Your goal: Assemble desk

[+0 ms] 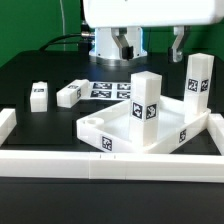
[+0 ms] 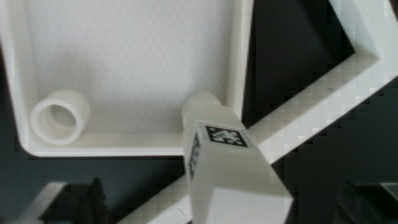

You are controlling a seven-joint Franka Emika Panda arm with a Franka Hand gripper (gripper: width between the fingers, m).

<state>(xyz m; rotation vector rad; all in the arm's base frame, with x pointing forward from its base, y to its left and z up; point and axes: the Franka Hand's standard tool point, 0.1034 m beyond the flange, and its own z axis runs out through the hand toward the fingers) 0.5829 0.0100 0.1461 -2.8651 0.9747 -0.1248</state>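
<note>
Directly beneath the gripper point(image 1: 150, 45) sits the desk's tabletop point(image 1: 170, 135), rim up, and from it an upright leg point(image 1: 147, 100) rises straight below the jaws, which stand wide apart and hold nothing. A second leg point(image 1: 197, 75) stands in the tabletop off to one side of the gripper, and an empty corner socket point(image 1: 92, 122) shows on the other side. I'd say the leg below is seated but may not be turned home. Doing it well means coming straight down, closing squarely on its flat sides and twisting without tipping it or dragging the tabletop. The black table point(image 1: 40, 65) is matte and bare around the gripper. A white border rail point(image 1: 90, 165) fences its edge past the tabletop, and the marker board point(image 1: 112, 90) lies flat on the opposite side, toward the robot's base. The nearer loose leg point(image 1: 70, 93) and farther loose leg point(image 1: 38, 95) lie well off to the socket's side, and the room behind is dim
</note>
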